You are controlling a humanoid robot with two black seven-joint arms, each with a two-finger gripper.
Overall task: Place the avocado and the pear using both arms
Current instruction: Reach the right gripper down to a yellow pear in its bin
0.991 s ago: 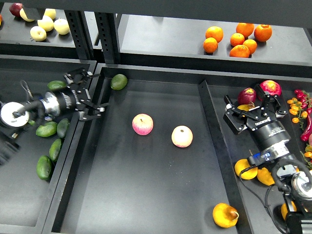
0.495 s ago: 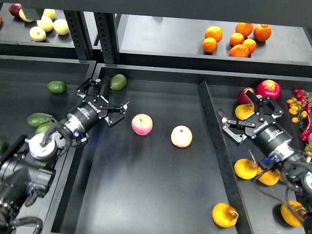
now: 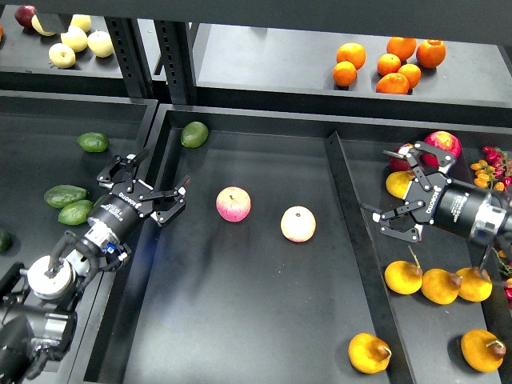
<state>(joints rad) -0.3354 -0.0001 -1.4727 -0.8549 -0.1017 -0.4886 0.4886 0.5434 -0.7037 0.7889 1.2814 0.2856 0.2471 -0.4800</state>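
Head view: nearest the camera, the pear (image 3: 370,353) is seen lying in the middle tray (image 3: 240,320), close to its right wall and near its front edge, its stem end turned to the right. It is placed below and a little left of the right gripper (image 3: 406,194), whose fingers are spread and empty above the right tray's (image 3: 376,264) left edge, so the right arm is judged the nearer one for it. The left gripper (image 3: 144,188) is likewise held spread and empty over the middle tray's left wall. Farther back, the avocado (image 3: 194,134) is found in the middle tray's far left corner, up and right of that gripper, its long axis slanted; the left arm is nearer.
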